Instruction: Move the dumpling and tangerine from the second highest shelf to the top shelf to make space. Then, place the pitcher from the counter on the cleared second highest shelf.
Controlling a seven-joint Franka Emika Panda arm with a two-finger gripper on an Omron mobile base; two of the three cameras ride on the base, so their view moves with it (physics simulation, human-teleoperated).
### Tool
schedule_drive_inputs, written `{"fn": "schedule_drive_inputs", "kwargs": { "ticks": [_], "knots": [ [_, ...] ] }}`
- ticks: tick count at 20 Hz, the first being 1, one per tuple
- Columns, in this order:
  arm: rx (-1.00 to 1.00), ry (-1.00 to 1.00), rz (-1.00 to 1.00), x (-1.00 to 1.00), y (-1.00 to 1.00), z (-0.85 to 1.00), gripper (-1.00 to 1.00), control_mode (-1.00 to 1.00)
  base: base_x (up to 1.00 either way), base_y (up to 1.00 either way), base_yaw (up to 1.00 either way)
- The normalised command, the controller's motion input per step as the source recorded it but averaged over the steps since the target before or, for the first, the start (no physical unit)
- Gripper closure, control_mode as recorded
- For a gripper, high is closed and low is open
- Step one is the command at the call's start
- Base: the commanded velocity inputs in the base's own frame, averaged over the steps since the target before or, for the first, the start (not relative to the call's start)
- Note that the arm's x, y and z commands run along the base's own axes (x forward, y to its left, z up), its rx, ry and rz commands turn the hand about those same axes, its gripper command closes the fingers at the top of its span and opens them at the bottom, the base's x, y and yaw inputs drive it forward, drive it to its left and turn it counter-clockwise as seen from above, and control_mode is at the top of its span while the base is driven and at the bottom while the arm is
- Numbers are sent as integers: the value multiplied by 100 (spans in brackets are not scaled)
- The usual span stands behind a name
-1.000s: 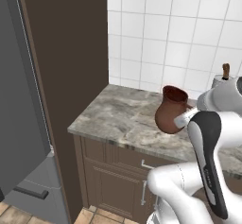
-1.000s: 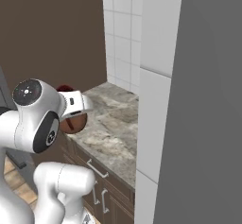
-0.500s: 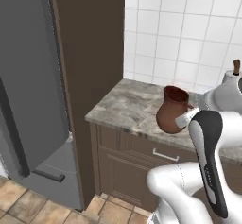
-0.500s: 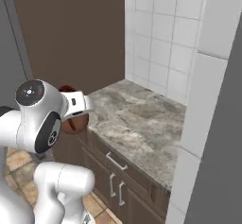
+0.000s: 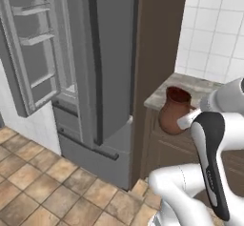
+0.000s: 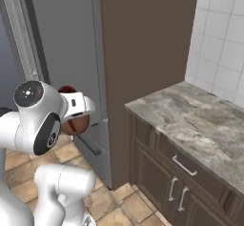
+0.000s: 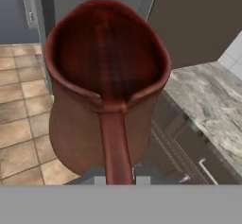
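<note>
Fridge door (image 5: 33, 53) hangs open at 10 o'clock in the left base view, its door racks look bare. The fridge's inner shelves aren't visible from here, so I can't tell whether the dumpling and tangerine are already up top.

Pitcher (image 5: 175, 110) sits at 3 o'clock in that view, lifted off the table (image 6: 200, 125) and carried in the air in front of the counter's end and the brown base cabinet. In the right base view it peeks out at 9 o'clock behind the wrist (image 6: 76, 107), over the tiled floor (image 5: 43, 182).

Gripper (image 7: 118, 180): closed narrow on the pitcher's handle (image 7: 113, 147), which runs straight down to 6 o'clock in the hand view. Pitcher is upright, mouth open toward the camera, looks empty.

Step, as I read it: last one, hauling the pitcher to the fridge.

Next move needs:
- get square to the open fridge compartment, left of the side panel
- clear the door edge and the panel with the belly of the pitcher
- keep it level, slide it in over the rimmed second shelf, set down before releasing

Risk: handle-only grip, pitcher may swing on turns.
</note>
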Motion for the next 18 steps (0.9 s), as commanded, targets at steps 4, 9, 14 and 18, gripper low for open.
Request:
{"fn": "schedule_drive_inputs", "kwargs": {
  "ticks": [4,9,14,18],
  "knots": [
    [0,0,0,0,0,0,100,100,12,100,26],
    [0,0,0,0,0,0,100,100,26,100,25],
    [0,0,0,0,0,0,100,100,35,100,22],
    [0,0,0,0,0,0,100,100,57,100,10]
  ]
}}
